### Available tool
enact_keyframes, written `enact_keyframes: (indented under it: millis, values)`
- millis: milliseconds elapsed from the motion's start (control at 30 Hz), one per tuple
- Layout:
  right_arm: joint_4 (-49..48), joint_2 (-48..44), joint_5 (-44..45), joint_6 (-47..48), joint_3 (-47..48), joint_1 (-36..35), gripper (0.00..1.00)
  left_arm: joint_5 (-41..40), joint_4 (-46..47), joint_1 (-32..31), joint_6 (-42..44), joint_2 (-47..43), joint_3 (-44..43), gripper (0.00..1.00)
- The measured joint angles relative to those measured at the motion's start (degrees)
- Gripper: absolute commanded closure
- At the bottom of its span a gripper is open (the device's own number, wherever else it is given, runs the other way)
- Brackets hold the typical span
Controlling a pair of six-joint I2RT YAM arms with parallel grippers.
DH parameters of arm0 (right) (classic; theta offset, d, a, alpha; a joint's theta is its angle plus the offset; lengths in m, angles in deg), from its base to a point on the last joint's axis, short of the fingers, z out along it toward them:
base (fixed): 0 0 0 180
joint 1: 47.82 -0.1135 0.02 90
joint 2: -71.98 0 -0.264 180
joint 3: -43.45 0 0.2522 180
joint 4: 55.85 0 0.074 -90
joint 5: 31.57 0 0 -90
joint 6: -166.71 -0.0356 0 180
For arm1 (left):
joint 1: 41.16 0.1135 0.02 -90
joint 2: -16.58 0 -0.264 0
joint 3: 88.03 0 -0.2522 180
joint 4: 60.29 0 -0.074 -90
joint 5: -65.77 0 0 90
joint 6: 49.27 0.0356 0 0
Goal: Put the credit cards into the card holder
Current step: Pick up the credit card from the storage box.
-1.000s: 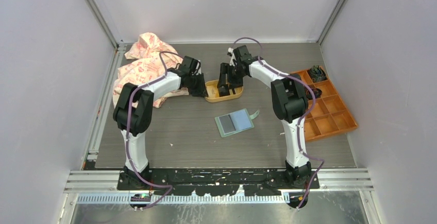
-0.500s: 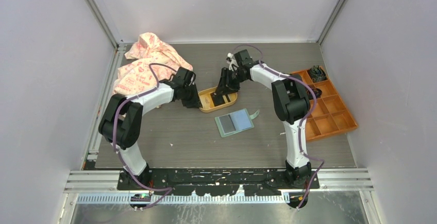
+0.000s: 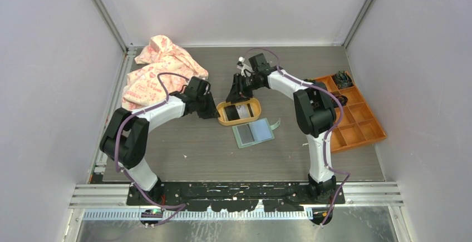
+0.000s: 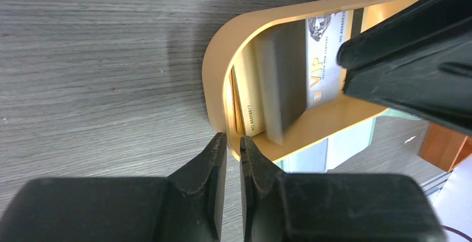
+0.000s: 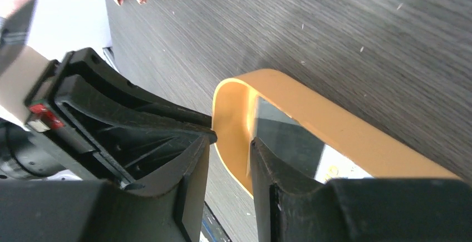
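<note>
Credit cards walled in by yellow tray, card holder beside

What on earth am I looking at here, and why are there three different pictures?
It is a machine with two white jointed arms, left and right, bolted to a grey table, each ending in a two-finger pincer. One picture looks down from overhead; the other two come from cameras on the wrists. On the table lie a yellow-orange oval tray holding plastic cards, an opened sage-green card holder, an orange compartment box and a crumpled pink-patterned cloth. The left pincer pinches the tray's end rim. The right pincer hovers above the tray, clear of the rim.
</note>
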Motion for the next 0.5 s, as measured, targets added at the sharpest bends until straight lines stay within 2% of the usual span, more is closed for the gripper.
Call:
enact_keyframes:
  millis: [200, 400, 500]
  values:
    - [6.4, 0.0, 5.3, 6.0, 1.2, -1.1, 0.59, 0.1, 0.9, -0.2, -0.1, -0.2, 0.0, 0.84]
    - [11.3, 0.0, 11.6, 13.0, 2.7, -1.7, 0.40, 0.5, 1.8, -0.2, -0.2, -0.2, 0.2, 0.84]
    - [12.8, -0.1, 14.5, 15.6, 2.8, -1.9, 0.39, 1.0, 2.1, -0.2, -0.3, -0.2, 0.3, 0.84]
